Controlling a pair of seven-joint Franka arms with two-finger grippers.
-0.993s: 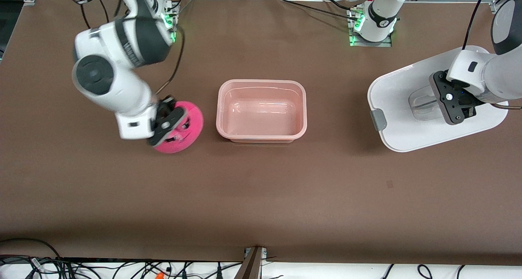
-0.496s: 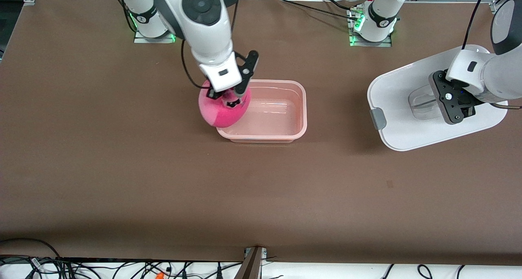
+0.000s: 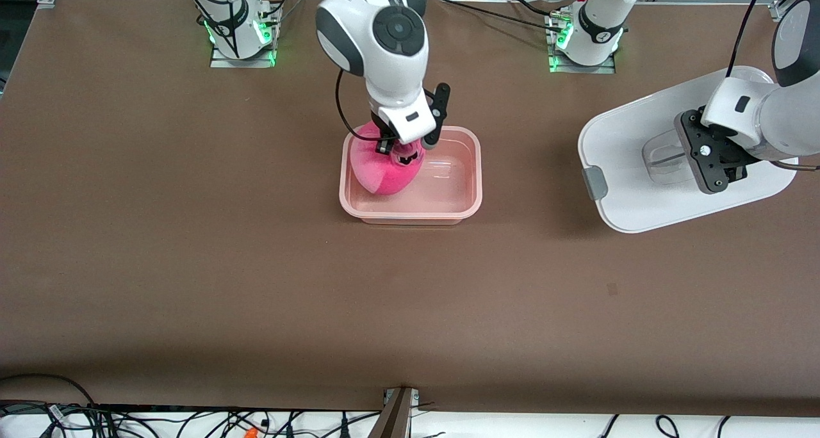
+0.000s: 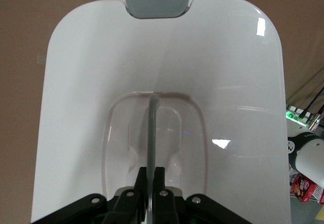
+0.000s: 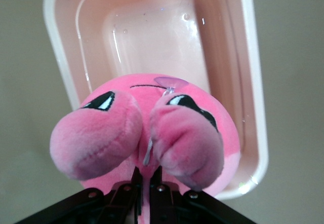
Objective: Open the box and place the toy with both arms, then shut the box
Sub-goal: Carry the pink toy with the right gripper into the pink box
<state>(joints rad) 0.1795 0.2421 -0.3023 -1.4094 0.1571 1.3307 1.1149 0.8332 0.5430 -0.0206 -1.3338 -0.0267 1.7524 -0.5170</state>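
The open pink box (image 3: 471,169) stands in the middle of the table without its lid. My right gripper (image 3: 402,154) is shut on the bright pink toy (image 3: 384,169) and holds it over the end of the box toward the right arm. In the right wrist view the toy (image 5: 152,133) hangs over the box (image 5: 253,82). My left gripper (image 3: 711,166) is shut on the clear handle (image 4: 153,127) of the white lid (image 3: 628,169), held near the left arm's end of the table. A grey clip (image 3: 594,183) shows on the lid's edge.
The brown table has bare room nearer the front camera. Both arm bases (image 3: 583,34) stand along the table's top edge. Cables lie along the table's front edge.
My right gripper has carried the toy from the table beside the box toward the right arm's end to over the box. The left gripper and the lid have barely moved.
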